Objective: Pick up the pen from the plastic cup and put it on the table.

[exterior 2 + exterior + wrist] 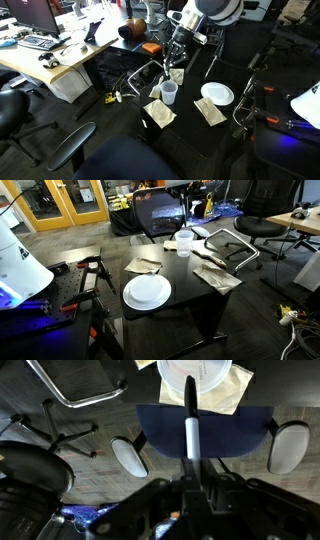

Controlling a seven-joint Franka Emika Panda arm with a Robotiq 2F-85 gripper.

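The clear plastic cup [184,242] stands beside a napkin near the far edge of the black table [190,300]. It also shows in an exterior view [170,92] and, from above, at the top of the wrist view [196,372]. My gripper [178,52] hangs just above the cup. In the wrist view the gripper [190,462] is shut on the pen [190,422], which points straight from the jaws to the cup's mouth. Its far end is dark, its near part pale. I cannot tell whether its tip is still inside the cup.
A round white plate [147,291] lies on the table's near side. Crumpled napkins [215,276] lie around the cup. Office chairs [160,215] stand beyond the table's far edge. A light wooden desk [50,65] with monitors stands further off.
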